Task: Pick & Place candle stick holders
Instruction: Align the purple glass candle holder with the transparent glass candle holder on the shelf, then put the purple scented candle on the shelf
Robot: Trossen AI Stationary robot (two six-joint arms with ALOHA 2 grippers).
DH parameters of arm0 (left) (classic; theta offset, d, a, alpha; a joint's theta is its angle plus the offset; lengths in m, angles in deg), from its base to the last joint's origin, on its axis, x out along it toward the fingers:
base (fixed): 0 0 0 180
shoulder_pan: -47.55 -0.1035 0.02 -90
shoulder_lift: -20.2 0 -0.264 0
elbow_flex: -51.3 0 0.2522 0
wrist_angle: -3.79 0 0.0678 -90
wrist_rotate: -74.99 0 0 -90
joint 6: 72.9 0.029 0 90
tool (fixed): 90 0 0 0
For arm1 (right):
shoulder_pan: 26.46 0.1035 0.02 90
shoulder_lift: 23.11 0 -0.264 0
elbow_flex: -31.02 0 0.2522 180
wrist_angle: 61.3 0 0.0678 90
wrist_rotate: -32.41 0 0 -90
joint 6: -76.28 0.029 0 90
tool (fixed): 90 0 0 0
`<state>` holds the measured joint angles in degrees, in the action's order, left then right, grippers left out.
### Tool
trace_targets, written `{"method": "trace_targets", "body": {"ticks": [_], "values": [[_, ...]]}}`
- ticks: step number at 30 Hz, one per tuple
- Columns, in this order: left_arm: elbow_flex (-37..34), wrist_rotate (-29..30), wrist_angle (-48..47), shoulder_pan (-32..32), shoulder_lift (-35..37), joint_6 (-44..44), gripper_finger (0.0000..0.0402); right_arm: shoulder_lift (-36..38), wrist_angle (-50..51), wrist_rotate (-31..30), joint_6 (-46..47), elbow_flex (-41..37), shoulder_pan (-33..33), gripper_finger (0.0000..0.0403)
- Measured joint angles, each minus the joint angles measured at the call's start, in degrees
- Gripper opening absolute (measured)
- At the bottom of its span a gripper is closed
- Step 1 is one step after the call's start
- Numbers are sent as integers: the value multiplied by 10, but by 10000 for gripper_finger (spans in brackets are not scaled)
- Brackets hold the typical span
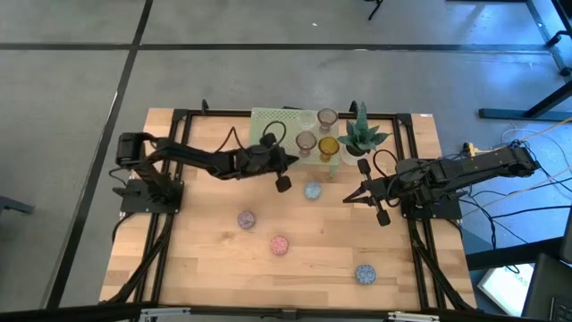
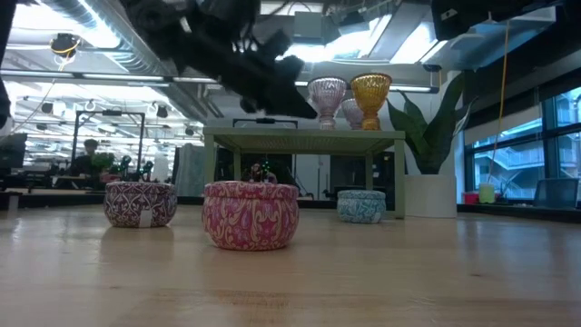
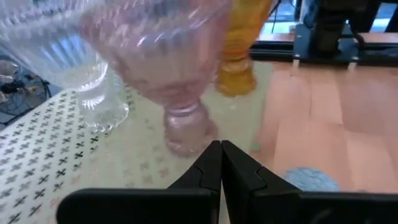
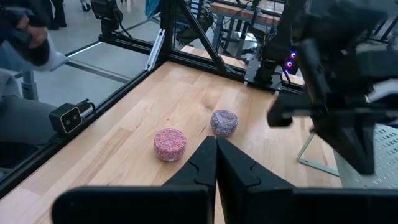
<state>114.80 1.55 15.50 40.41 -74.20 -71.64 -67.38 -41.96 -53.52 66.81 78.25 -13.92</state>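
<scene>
Risk, as judged: the left end effector [image 1: 283, 182], fingers pressed together and holding nothing, hangs just at the front edge of the pale green perforated stand [image 1: 268, 121]; in the left wrist view its closed tips point at the foot of the pink ribbed glass goblet-shaped candle stick holder [image 3: 180, 74], which stands close in front. Any forward push with the fingers still clenched could strike the stem and tip this holder, and since the clear glass holder [image 3: 87, 68] and the amber glass holder [image 3: 239, 56] stand near it on the same stand, one fall may knock the neighbours; the fingers would need to part before closing in. Position: in the high view the pink holder [image 1: 306, 141] lies at about 1 o'clock from the left end effector, near; the amber holder [image 1: 328, 148] lies at about 2 o'clock, and a further mauve-tinted holder [image 1: 327, 117] at about 1 o'clock, farther off, beside the spiky green potted plant [image 1: 361, 134]. Four small round patterned tin-like holders rest on the wooden worktop [image 1: 197, 259]: a pale blue one [image 1: 312, 190] just at 4 o'clock of the left end effector, a purple-grey one [image 1: 246, 218] at 7 o'clock, a pink one [image 1: 280, 244] at 6 o'clock, and a blue one [image 1: 365, 274] at 5 o'clock, well apart. The right end effector [image 1: 379, 210], fingers likewise shut and empty, waits at the worktop's right side.
</scene>
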Motion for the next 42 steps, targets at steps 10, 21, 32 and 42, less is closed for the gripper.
{"method": "trace_targets", "body": {"ticks": [10,21,32,42], "values": [[0,-45,-262,99,177,-125,4,0,3,0,3,0,0,7],[0,-92,-528,207,210,-303,89,0,-1,0,5,0,0,7],[0,-149,-575,239,189,-320,205,-6,-17,0,15,0,0,7],[0,-139,-575,239,73,-225,284,-23,-20,0,10,0,0,7]]}}
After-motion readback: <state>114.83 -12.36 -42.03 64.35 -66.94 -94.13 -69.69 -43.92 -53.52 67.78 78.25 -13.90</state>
